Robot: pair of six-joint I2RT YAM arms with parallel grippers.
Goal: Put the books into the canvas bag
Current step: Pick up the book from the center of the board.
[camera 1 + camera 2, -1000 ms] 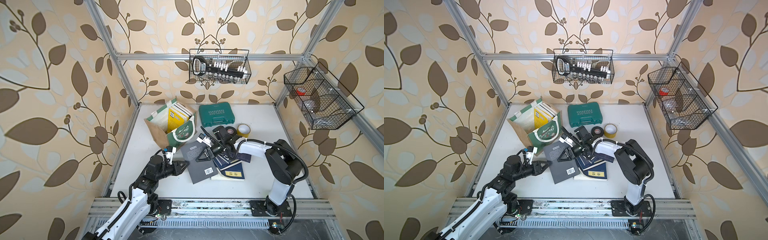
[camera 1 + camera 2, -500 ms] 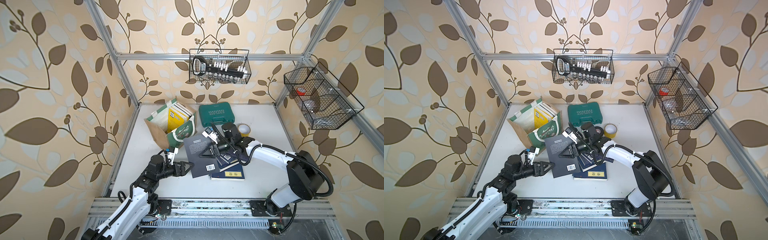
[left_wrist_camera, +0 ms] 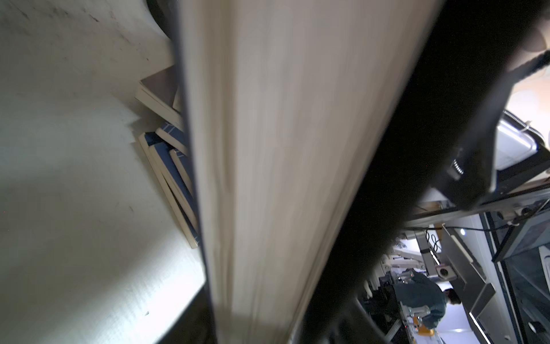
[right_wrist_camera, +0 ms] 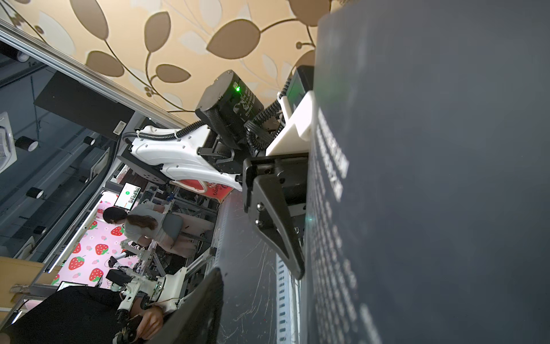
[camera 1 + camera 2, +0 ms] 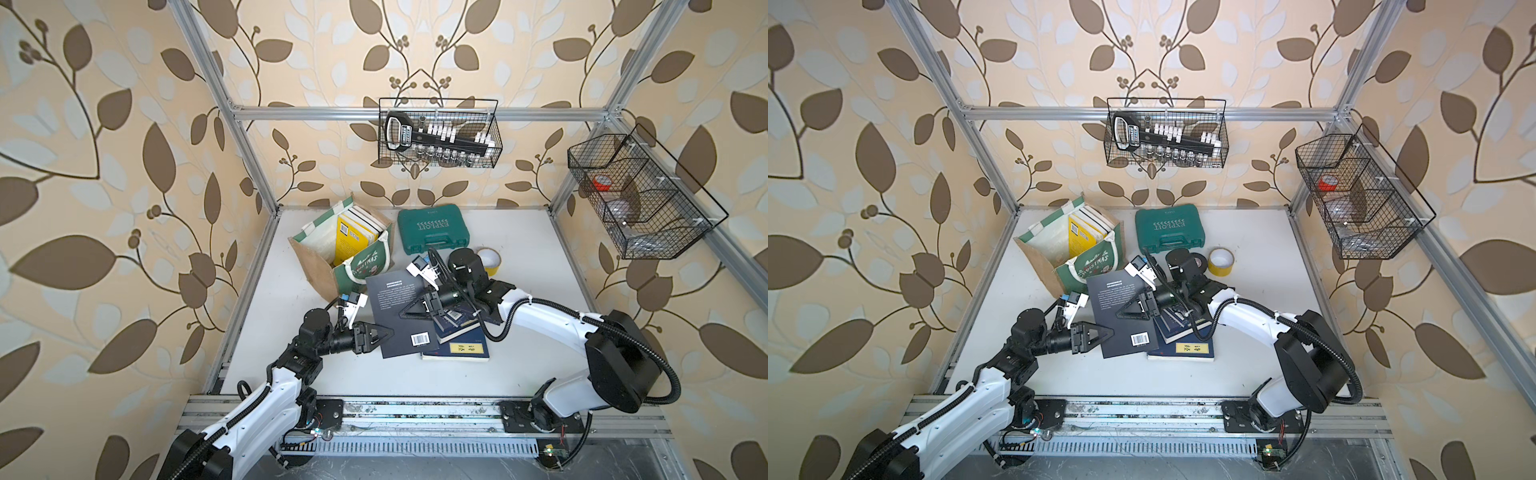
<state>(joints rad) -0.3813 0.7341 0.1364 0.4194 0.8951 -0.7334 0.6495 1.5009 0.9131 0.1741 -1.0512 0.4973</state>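
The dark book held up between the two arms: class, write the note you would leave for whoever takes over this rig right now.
Grippers: the right gripper is shut on the dark book, held clear of the table beside the canvas bag. The left gripper is closed on the same book's page edge.
Done: several books, among them a yellow book, stand in the bag.
Left: bag the dark book, then the navy books stacked on the table partly beneath it.

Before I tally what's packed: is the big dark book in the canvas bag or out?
Out: the dark book hangs tilted outside the canvas bag, held by the right gripper.
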